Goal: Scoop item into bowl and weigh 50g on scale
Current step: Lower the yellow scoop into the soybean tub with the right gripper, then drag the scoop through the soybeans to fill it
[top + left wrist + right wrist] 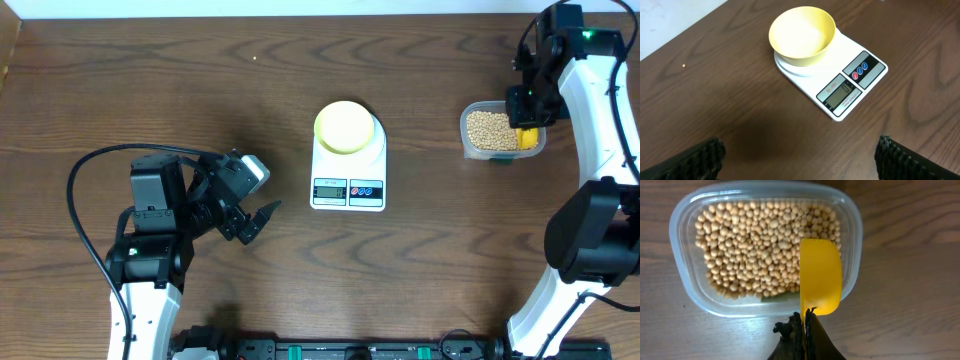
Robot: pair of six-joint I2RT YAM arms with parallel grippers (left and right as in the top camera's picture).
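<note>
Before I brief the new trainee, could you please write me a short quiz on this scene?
1. True or false: the bowl on the scale is empty.
2. The right gripper is shut on: A) the yellow scoop; B) the bowl; C) nothing.
3. Fill in: the beans lie in a clear plastic ____.
Key: 1 true; 2 A; 3 tub.

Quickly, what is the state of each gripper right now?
Left gripper: open, empty.
Right gripper: closed on the scoop.
</note>
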